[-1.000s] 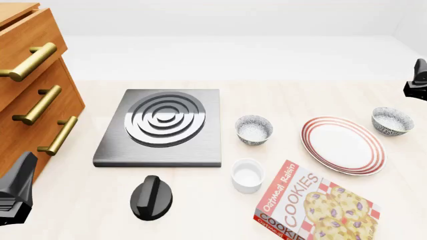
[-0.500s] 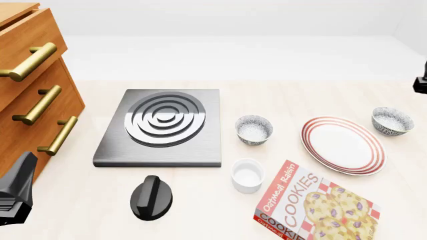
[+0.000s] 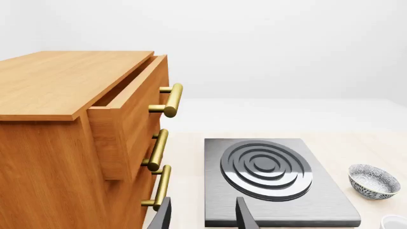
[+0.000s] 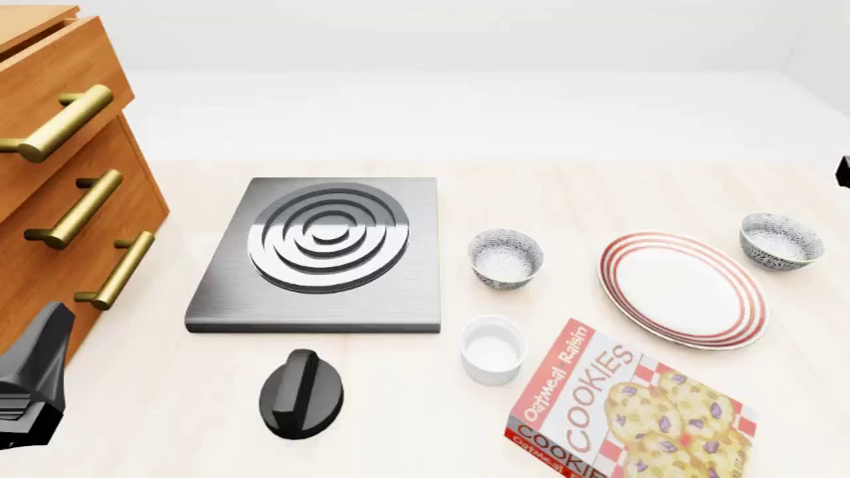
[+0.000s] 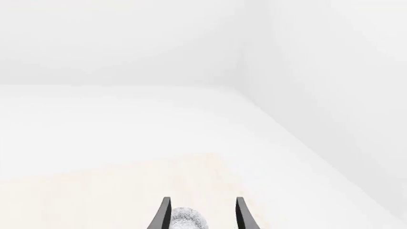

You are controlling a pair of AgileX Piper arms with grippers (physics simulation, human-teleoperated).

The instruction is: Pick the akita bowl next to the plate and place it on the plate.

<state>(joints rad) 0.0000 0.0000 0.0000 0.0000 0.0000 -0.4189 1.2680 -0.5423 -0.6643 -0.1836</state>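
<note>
Since a second ago the right arm has slid almost wholly out of the front view: then its dark bulk sat at the 3 o'clock edge above the far bowl, now only a sliver (image 4: 843,171) shows there. Its fingers (image 5: 200,213) stand apart with nothing between them, and in the right wrist view a speckled rim (image 5: 186,219) peeks just past the tips. I judge that to be the akita bowl (image 4: 781,240) the task means, the one touching or nearly touching the plate (image 4: 682,289) at the plate's 2 o'clock. So the arm appears to be drawing away from it, with the grasp not yet begun.

Left fingers (image 3: 202,214) are parted too, empty, pointing toward the stove slab (image 4: 322,254) beside the wooden drawers (image 3: 95,138); that arm (image 4: 34,383) is unmoved at 8 o'clock of the front view.

Nothing on the desk (image 4: 558,189) has shifted: the twin bowl (image 4: 507,258) sits at the plate's 9 o'clock, well apart, with the white ramekin (image 4: 493,350), cookie box (image 4: 627,413) and black knob (image 4: 302,393) in their places.
</note>
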